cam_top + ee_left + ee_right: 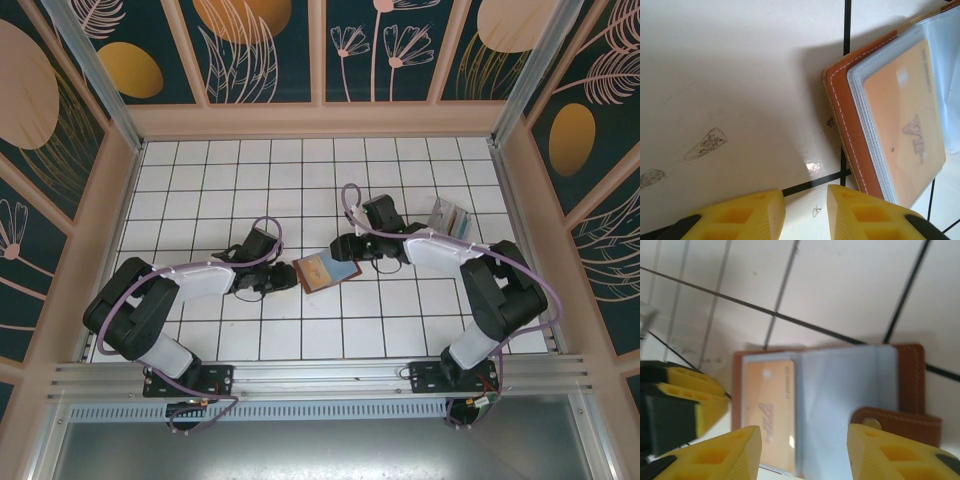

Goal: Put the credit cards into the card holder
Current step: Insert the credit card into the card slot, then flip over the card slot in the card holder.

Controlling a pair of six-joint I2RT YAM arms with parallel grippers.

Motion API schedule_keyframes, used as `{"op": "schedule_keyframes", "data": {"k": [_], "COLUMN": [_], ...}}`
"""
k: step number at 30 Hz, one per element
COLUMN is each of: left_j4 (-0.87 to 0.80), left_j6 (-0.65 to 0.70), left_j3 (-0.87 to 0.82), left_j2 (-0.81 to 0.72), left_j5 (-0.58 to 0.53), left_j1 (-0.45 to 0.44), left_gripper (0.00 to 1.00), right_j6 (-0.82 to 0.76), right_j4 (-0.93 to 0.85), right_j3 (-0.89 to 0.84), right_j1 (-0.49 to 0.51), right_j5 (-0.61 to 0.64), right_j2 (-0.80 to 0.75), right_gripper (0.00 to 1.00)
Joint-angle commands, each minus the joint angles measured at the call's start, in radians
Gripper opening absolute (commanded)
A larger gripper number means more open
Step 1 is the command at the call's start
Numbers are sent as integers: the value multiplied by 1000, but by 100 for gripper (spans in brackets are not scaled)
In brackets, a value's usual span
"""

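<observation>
card holder (pixel 325 270) lies open and flat near the middle of the white tiled table (pixel 300 170), clear sleeves (pixel 840 405) facing up, which is the pose that leaves the pockets reachable from above. one orange card (pixel 902 120) is seated in a sleeve on the half nearest the left arm, flush, with no overhang i can see. left gripper (pixel 806 212) sits low at the holder's 9 o'clock, fingers parted by a narrow gap with nothing between them but floor. one yellow finger is right at the holder's corner, likely to stop it skating on the glossy tile, though i can't tell if it actually touches. right gripper (pixel 804 450) hovers over the holder from its 1 o'clock, jaws spread wide and empty, straddling the sleeve pages. empty jaws over a filled sleeve: i'd judge this card done and the next pickup due. holder is tan leather with pale stitching and rounded corners, and its snap tab (pixel 895 424) is folded in over the cover at the end away from the card. sleeves are soft glossy plastic and will probably buckle if a card goes in skewed. card looks thin, rigid and slick, so awkward to pinch off flat tile. pale object (pixel 450 215) at the holder's 2 o'clock, past the right wrist, may be the remaining cards or a packet; too small to call.
</observation>
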Motion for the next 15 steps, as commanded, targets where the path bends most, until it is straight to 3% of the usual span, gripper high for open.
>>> {"op": "schedule_keyframes", "data": {"k": [1,15], "left_j4": [41,46], "left_j6": [38,30], "left_j3": [-30,-30], "left_j2": [80,82], "left_j5": [-201,-196], "left_j1": [28,28], "left_gripper": [33,33], "right_j6": [14,47], "right_j4": [-33,-3], "right_j3": [-41,-76], "right_j1": [-3,13], "right_j5": [44,40], "right_j2": [-28,-11], "right_gripper": [50,51]}}
